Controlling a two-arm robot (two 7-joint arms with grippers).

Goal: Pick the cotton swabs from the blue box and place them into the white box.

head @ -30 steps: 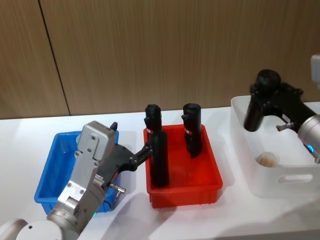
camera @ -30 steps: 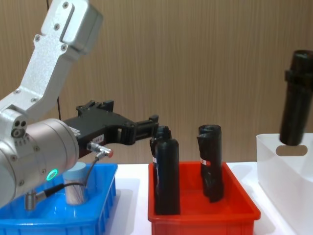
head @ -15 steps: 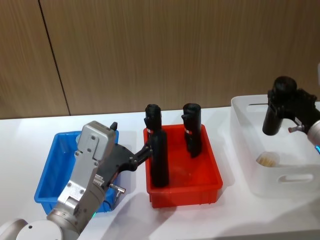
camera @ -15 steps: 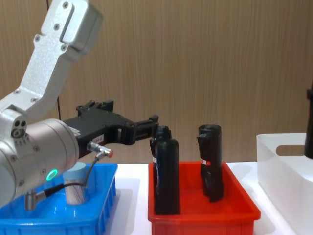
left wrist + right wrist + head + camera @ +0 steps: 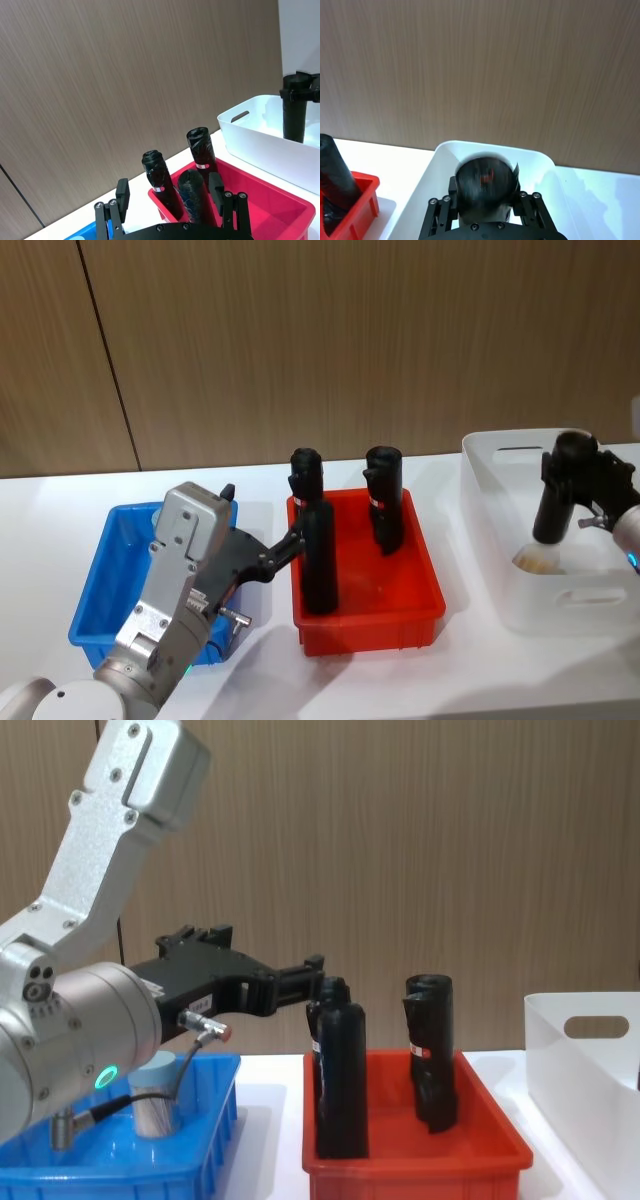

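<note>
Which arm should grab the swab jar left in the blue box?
Left. The left gripper hovers by the blue box, where a cotton swab jar stands. The right gripper is over the white box, its jaws opening around a black roll.

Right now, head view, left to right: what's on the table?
blue box → left gripper → red bin with three black rolls → white box, right gripper lowering a black roll into it.
</note>
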